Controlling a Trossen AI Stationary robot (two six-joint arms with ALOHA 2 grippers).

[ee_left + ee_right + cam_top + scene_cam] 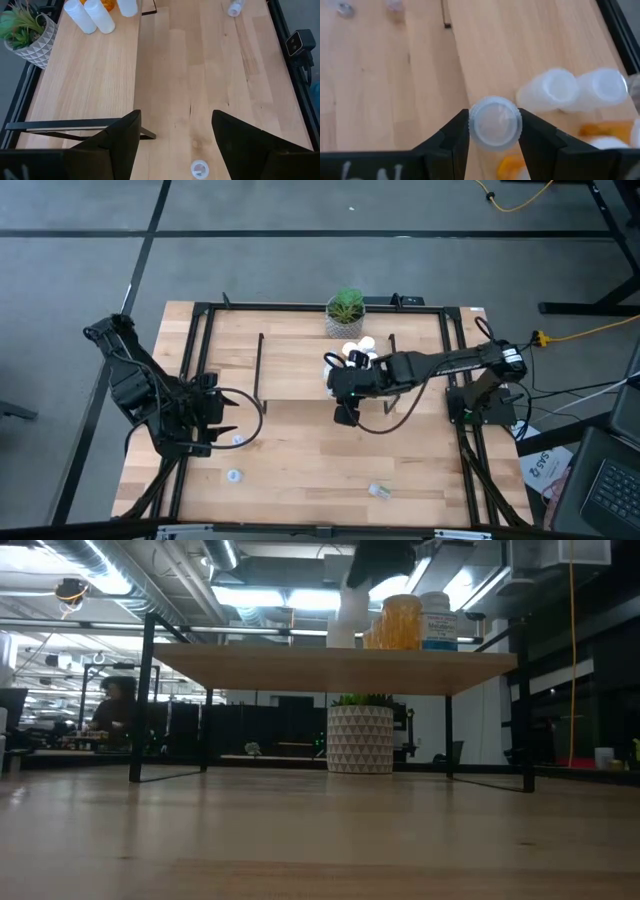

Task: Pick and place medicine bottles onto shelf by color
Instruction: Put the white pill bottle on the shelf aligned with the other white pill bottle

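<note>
Near surface: I see small pale clear bottles (379, 491) lying loose on the light-wood surface (300, 470), one near right, two near left.
Left gripper (222, 420): waiting at the left over the surface, its fingers wide open and empty.
Right gripper (494, 131): over the low light-wood shelf (300, 370), fingers closed on a white-capped bottle (495, 123).
Far shelf: white and orange bottles (360, 350) clustered at its right end.
Beyond: a green plant in a patterned white pot (345, 313).

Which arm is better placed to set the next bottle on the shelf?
Right: the right gripper already grips a white bottle over the shelf. The left gripper hangs open, empty, off the shelf's left end.
</note>
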